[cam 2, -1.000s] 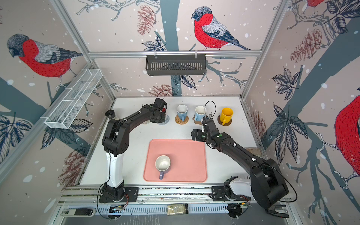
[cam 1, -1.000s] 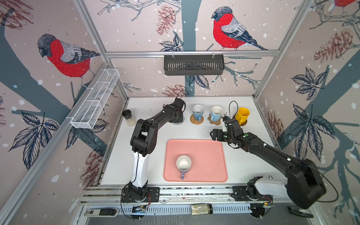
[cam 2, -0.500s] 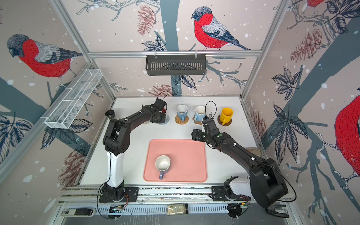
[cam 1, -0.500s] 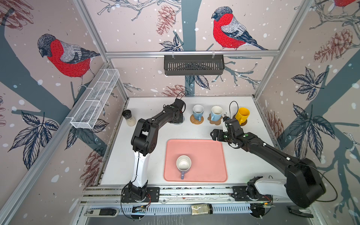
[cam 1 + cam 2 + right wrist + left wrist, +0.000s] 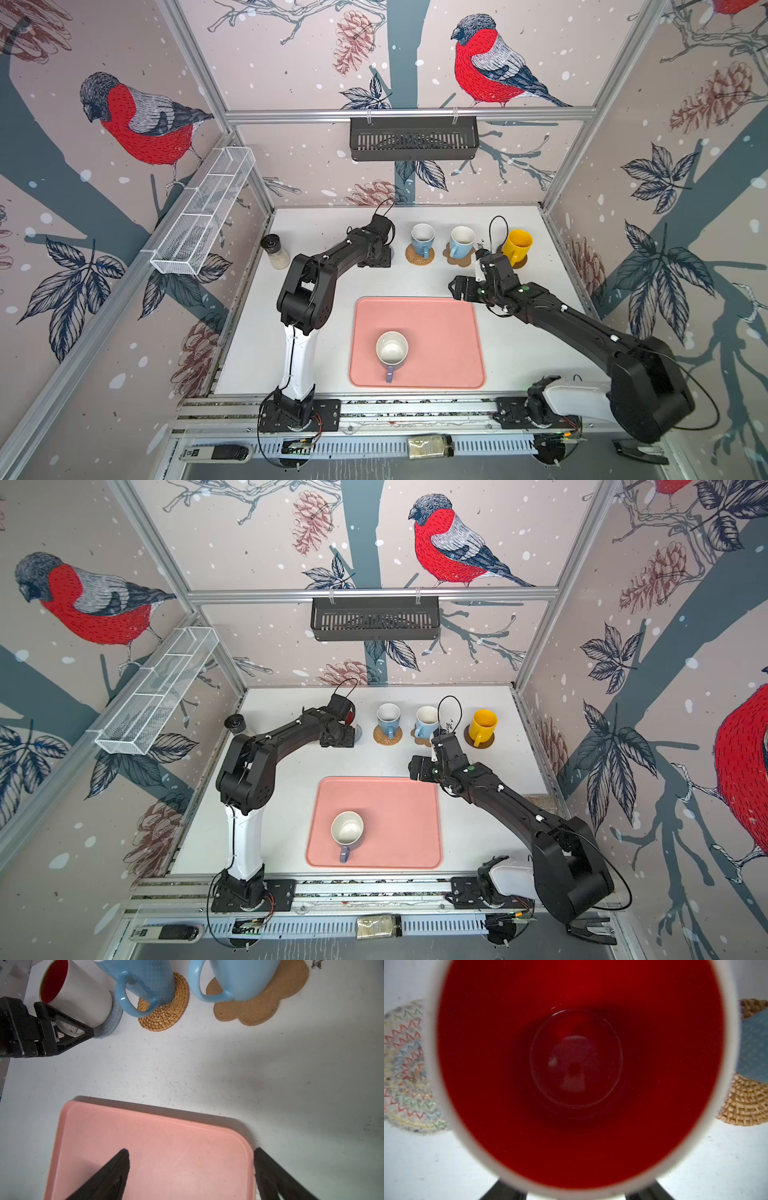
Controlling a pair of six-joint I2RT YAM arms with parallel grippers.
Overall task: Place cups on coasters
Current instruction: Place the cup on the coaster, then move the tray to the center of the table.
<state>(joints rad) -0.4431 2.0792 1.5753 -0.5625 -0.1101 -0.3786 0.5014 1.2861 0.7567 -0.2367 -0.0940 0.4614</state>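
Now ease left pincer [image 5: 576,1190], wide astride white mug [image 5: 83,1001] handle, straight back without dragging it off grey coaster [image 5: 112,1022]; right pincer [image 5: 191,1152] wide, empty.

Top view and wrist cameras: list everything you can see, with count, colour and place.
Tray: one, pink, front centre.
Coasters: five, back row; dark brown, cork flower, rattan, grey-blue, beige zigzag, bare.
Mugs: five; yellow, two light blue, white with red inside on the first four coasters; lavender-handled on the tray.
Glass jar: one, black lid, back left.
Wall baskets: two; black on back wall, white wire on left wall.
Small jar: one, clear, on front rail.
Left tool: one, black, open at the white mug's handle.
Right tool: one, black, open above the tray's far corner.
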